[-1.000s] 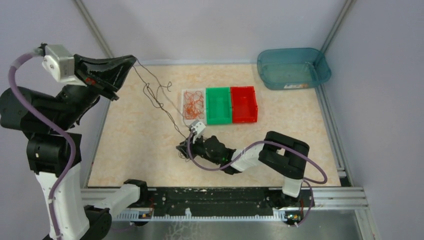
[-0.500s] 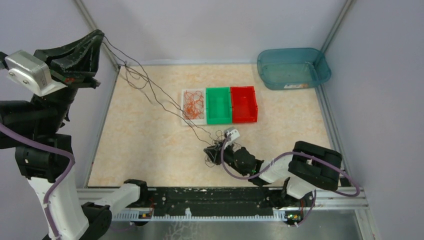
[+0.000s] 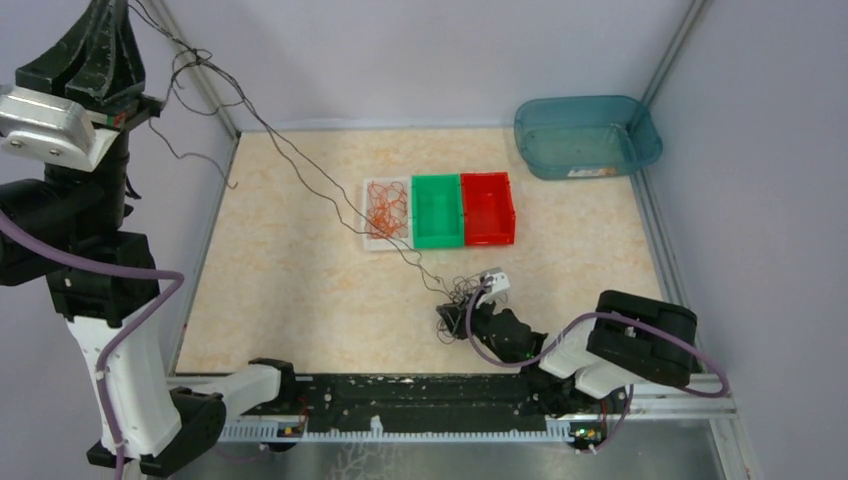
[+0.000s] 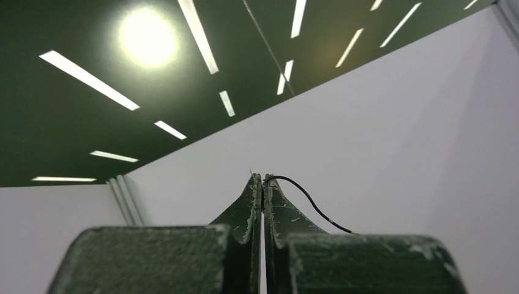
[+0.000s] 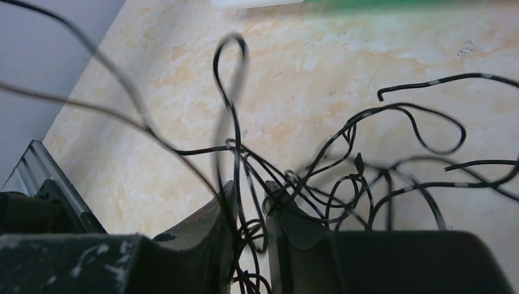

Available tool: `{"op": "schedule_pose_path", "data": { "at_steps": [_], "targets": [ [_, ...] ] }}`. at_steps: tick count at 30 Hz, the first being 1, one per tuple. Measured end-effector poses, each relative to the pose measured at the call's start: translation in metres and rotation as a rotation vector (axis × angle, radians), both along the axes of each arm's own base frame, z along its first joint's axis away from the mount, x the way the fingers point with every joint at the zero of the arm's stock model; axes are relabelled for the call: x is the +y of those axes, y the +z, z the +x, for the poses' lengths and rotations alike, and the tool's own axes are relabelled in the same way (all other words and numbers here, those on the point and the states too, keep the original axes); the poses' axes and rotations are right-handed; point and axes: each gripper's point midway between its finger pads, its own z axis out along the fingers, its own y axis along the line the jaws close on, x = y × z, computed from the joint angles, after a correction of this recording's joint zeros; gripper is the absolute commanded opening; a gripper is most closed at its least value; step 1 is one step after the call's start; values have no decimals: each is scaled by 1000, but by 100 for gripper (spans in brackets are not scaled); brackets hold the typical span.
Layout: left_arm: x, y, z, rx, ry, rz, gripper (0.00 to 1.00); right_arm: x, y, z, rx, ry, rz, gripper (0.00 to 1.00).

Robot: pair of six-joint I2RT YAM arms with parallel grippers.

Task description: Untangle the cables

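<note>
Top external view: left claw (image 3: 103, 25) pinches one dark strand (image 4: 306, 196) high overhead, right claw (image 3: 450, 322) grips the dark knot (image 3: 458, 298) on the tabletop (image 3: 280, 280) (orange cables (image 3: 385, 210) lie in the white tray (image 3: 370, 243)); that knot is not yet undone

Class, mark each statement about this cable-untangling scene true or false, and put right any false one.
1. The left gripper points upward, shut on a dark cable. True.
2. The orange-red wires lie in the green bin. False: they lie in the white tray beside it.
3. The right gripper is low at the table, with strands of the dark tangle between its jaws. True.
4. The blue tub sits at the table's near left corner. False: it sits at the far right corner.
</note>
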Motion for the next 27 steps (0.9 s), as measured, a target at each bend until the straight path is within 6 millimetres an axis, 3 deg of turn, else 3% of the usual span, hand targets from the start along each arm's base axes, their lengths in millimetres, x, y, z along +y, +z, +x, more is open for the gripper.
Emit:
{"op": "schedule_pose_path", "data": {
  "at_steps": [11,15,18,21,27],
  "targets": [
    [27,40,-12,-197,130,-97,0,-25,-22,-4,61,-69,31,26],
    [13,36,-11,-164,51,-65,0,-21,-13,-2,38,-66,63,31],
    [-9,20,-10,-102,-63,1,0,-18,-7,0,8,-54,59,48],
    [-30,3,-9,-24,-185,59,0,-8,15,4,-45,-35,74,59],
    [-67,-42,-3,167,-421,128,0,15,92,18,-187,31,165,76]
  ]
}}
